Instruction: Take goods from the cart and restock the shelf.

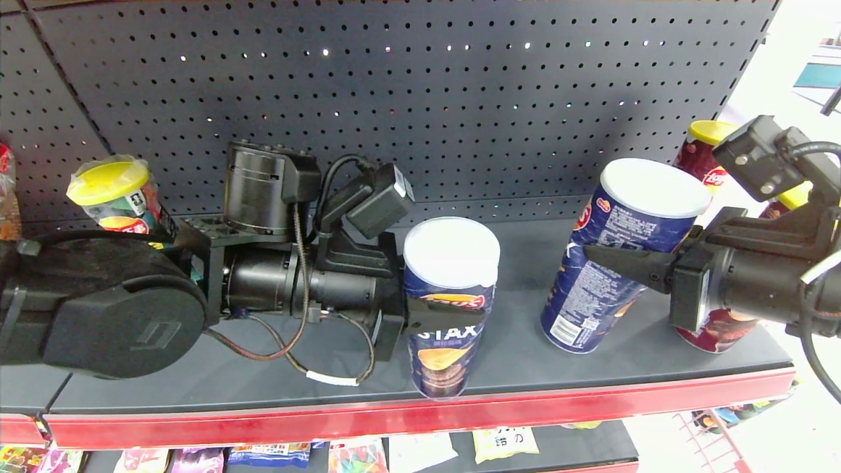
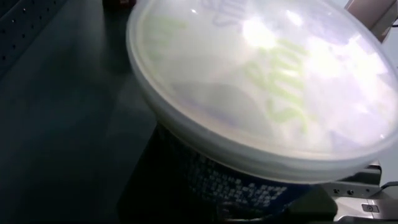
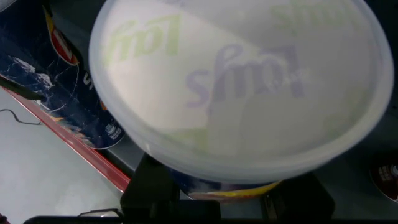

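Placing step. Left gripper (image 1: 453, 299) pinched blue can (image 1: 447, 358), upright at shelf (image 1: 512, 368) front edge, 6 o'clock. Right gripper (image 1: 617, 253) pinched second blue can (image 1: 591, 309), tilted, 3 o'clock of first. Next, likely: level it, release both.

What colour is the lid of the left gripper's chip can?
White: the lid on the blue chip can, clearest in the head view.

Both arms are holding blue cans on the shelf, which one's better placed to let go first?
Left, probably. The left can, in the left gripper, looks upright with its base on the shelf, so it should stay. The right can, in the right gripper, leans and might tip if released.
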Available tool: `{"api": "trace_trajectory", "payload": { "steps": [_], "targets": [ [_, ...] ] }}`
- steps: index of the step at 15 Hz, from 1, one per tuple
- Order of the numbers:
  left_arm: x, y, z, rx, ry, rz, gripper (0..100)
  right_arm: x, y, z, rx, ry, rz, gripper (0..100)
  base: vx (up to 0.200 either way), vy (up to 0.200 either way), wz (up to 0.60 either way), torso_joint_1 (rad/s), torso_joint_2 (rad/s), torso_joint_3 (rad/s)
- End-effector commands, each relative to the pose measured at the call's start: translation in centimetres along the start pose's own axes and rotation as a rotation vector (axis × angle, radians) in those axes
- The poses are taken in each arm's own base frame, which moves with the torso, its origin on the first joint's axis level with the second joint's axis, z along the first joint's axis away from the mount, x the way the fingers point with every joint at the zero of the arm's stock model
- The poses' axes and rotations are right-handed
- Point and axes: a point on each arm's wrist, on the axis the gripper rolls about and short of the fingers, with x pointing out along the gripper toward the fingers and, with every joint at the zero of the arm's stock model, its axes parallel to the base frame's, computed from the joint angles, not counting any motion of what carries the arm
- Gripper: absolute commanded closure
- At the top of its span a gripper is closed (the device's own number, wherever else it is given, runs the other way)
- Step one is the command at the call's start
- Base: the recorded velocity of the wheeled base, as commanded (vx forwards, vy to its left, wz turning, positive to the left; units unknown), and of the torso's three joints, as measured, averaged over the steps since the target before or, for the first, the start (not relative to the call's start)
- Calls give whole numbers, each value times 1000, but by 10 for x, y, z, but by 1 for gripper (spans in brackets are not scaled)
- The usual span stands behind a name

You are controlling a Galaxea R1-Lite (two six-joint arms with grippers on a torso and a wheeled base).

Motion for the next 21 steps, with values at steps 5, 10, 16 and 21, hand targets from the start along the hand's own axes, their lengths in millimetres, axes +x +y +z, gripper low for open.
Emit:
{"api": "trace_trajectory", "payload": {
  "steps": [5,10,16,21],
  "targets": [
    [2,3,-3,15,-15,3,0,1,0,1,0,-2,0,100,0,0,0,0,0,0],
    [-12,-11,-9,-9,-7,15,0,15,0,8,-3,-3,17,100,0,0,0,0,0,0],
    [-70,-47,-39,-84,44,125,0,78,7,19,-10,17,95,100,0,0,0,0,0,0],
    [-112,-71,-55,-153,36,240,0,123,17,34,-17,-4,126,100,0,0,0,0,0,0]
  ]
}}
